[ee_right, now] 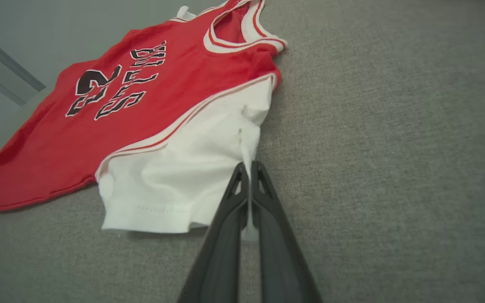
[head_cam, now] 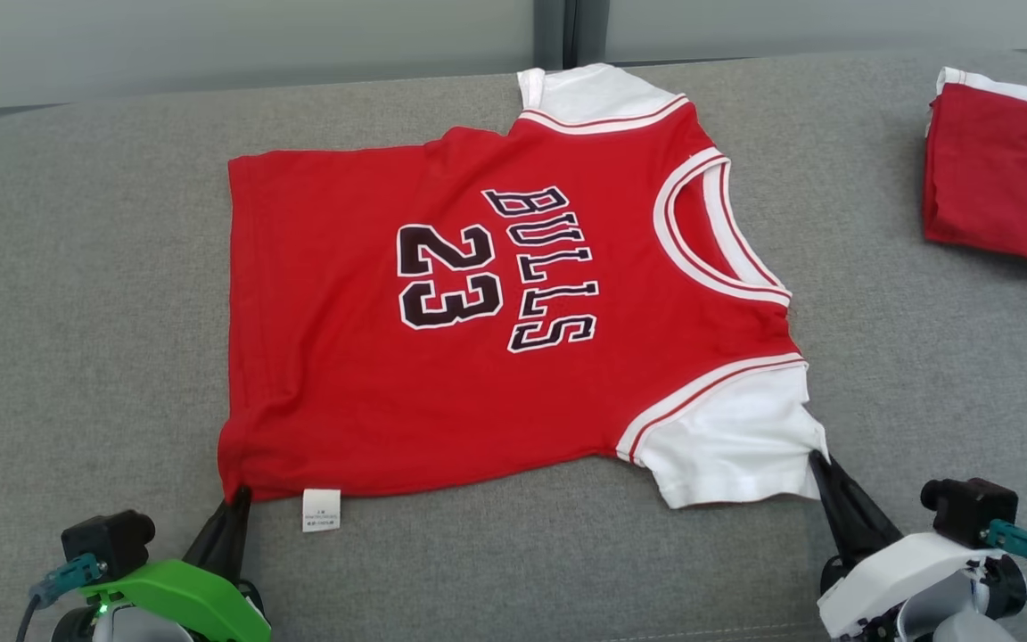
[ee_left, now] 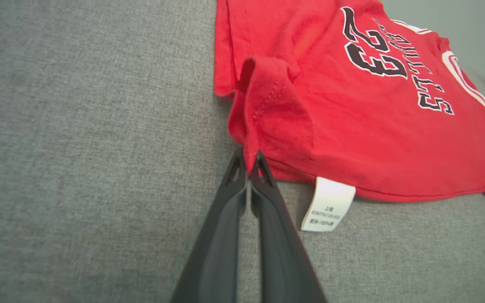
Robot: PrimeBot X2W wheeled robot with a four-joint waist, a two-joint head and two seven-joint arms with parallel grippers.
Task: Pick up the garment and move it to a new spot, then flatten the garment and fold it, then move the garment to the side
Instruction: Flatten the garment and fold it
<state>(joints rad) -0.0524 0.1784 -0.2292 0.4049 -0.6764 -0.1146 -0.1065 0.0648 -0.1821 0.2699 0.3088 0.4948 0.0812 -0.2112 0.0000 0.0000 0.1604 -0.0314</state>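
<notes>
Two grippers on the cloth, and we have both at the near edge of the shirt [head_cam: 344, 401]. It lies spread out, print side up, in the middle of the grey cushion [head_cam: 77, 312], collar toward our right and hem toward our left, with "BULLS" and "23" reading sideways.

Over on our left side, the left gripper [head_cam: 242, 495] is at the near hem corner. From the left wrist [ee_left: 249, 162] we see the two dark fingers pressed together with the red corner of the shirt [ee_left: 352, 139] nipped between their tips, and the fabric just above them is pulled up into a small raised fold. The white label [ee_left: 328, 204] pokes out from under the hem just beside those fingers and lies flat on the cushion [ee_left: 78, 147].

On our right, the right gripper [head_cam: 817, 459] meets the near white sleeve [head_cam: 727, 446]. The right wrist view [ee_right: 249, 168] shows its jaws closed tight as well, pinching the sleeve's [ee_right: 175, 181] edge, with the cloth puckered where it is caught.

Farther back, the other sleeve [head_cam: 594, 89] rests flat by the cushion's far edge. A second red garment [head_cam: 1004, 178] sits well apart at the far right.
</notes>
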